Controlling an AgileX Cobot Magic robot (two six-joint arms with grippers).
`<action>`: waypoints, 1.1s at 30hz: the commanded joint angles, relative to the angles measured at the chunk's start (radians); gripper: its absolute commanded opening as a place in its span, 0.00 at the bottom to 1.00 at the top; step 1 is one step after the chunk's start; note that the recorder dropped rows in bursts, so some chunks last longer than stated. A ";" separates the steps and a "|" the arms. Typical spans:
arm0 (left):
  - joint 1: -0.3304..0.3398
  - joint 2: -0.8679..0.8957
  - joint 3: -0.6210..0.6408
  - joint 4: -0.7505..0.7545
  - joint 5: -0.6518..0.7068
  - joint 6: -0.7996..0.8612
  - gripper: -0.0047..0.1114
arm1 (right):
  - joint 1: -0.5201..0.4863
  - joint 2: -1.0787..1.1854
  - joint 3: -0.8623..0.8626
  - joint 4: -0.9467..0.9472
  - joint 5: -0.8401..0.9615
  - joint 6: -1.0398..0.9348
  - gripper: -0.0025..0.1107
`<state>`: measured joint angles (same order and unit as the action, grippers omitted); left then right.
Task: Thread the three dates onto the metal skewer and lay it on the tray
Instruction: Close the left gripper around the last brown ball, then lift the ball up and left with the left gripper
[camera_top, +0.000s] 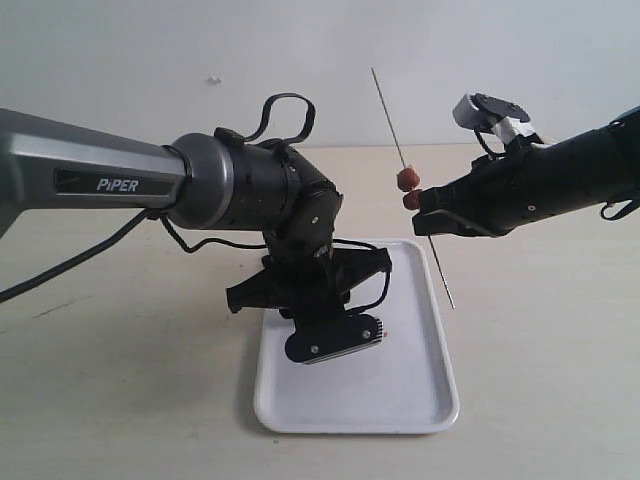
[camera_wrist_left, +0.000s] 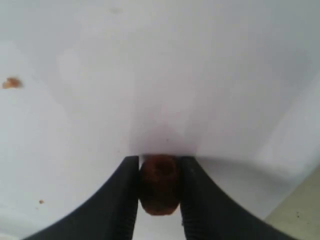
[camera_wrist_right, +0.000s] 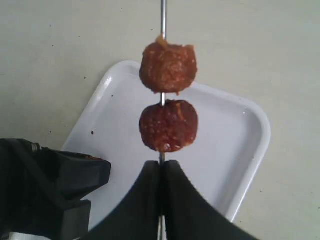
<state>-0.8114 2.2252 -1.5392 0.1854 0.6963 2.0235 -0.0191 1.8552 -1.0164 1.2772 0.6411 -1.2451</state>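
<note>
We see a pale beige table filling the lower part of the exterior frame; directly on it, at lower centre, a white tray with rounded corners lies flat; its short edge sits nearest the bottom of the frame.

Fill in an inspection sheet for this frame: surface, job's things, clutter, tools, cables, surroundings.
Surface: beige table, with a white tray lying flat on it.
Job's things: skewer tilted above the tray, with two dates threaded on it; third date not yet threaded.
Clutter: reddish crumb on the tray.
Tools: left tool shut on the third date over the tray; right tool shut on the skewer just beside the two dates.
Cables: black cable trailing from the left arm; black loop at its wrist.
Surroundings: plain pale wall; nothing else seen.
</note>
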 joint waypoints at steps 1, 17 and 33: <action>-0.002 0.003 0.013 -0.016 0.010 -0.026 0.28 | -0.007 -0.003 -0.010 0.004 -0.001 -0.007 0.02; -0.002 -0.035 0.013 -0.016 -0.032 -0.276 0.28 | -0.005 -0.003 -0.010 0.006 -0.001 -0.007 0.02; 0.145 -0.149 0.013 -0.475 -0.193 -0.491 0.28 | -0.005 -0.003 -0.010 0.006 -0.001 -0.007 0.02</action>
<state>-0.7147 2.1099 -1.5327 -0.1015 0.5648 1.5485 -0.0191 1.8552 -1.0164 1.2772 0.6411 -1.2451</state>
